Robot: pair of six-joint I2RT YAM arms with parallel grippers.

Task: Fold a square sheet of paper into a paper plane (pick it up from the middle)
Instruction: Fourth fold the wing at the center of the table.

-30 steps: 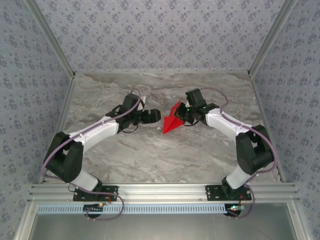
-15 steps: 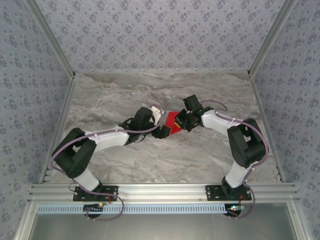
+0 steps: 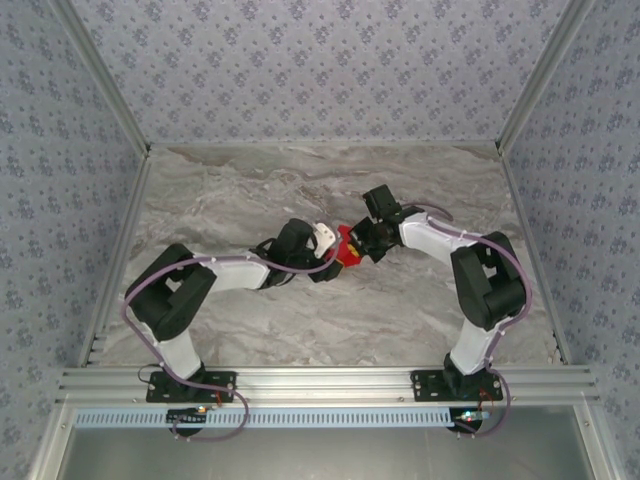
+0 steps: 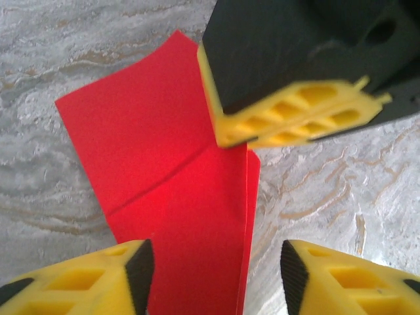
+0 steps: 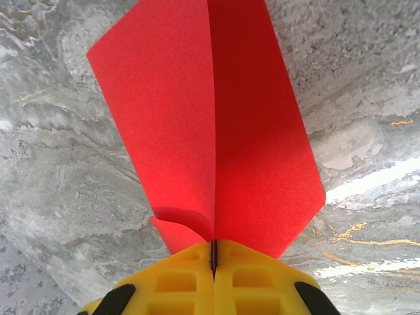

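Red paper (image 5: 216, 111) pinched by right tool (image 5: 214, 249), left tool (image 4: 216, 268) straddling it.

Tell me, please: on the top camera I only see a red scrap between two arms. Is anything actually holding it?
Observer: Yes. The right claw is shut on the paper, pinching it at one end.
Visitor: And the other arm?
Observer: The left claw is open, with one of its fingers on each side of the paper.
Visitor: Is the paper a flat sheet?
Observer: No. It is folded, with a crease down the middle and a flap spreading out on each side.
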